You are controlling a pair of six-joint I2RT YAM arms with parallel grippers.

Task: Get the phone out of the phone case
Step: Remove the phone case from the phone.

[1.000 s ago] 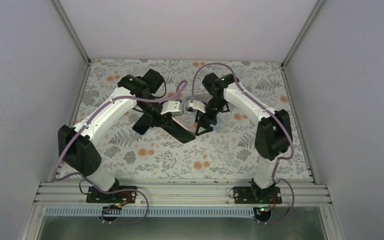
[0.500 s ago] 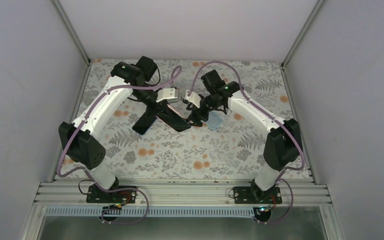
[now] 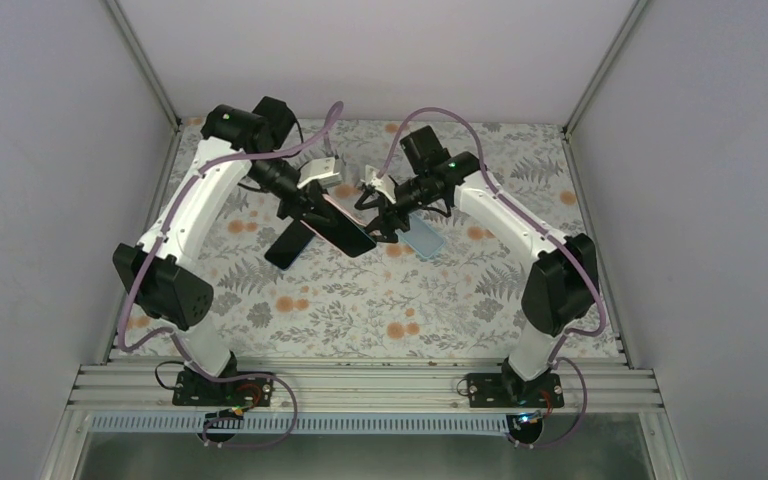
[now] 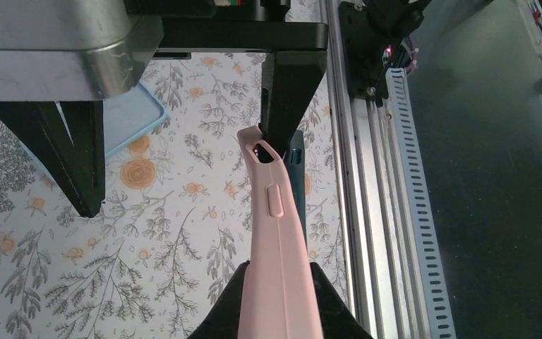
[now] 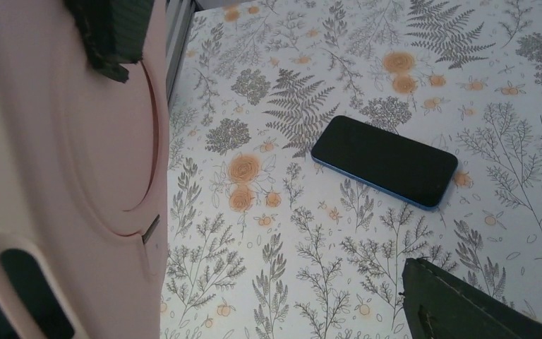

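A slip is the chief risk. The pink case (image 4: 279,275) is pinched only at its upper end by the left fingers (image 4: 219,318), so a hard push at the far end could lever it out of that hold. Case and phone (image 3: 348,235) would then be dropped onto the surface (image 5: 310,282). A second risk is judged to lie in the soft rim: if only the rim is caught by the right fingers (image 4: 293,85), it may be bent back and let go without the phone being freed.

The left fingers are closed tight on the case, which is held clear of the surface with the phone seated in it. A dark teal edge is seen beside the pink one in the left wrist view. The right fingers are spread wide and nothing is gripped by them. One appears to touch the case's lower corner; the other is seen well to the side.

Below, a dark phone with a blue edge (image 5: 384,161) and a light blue flat thing (image 3: 425,238) are seen lying on the surface.
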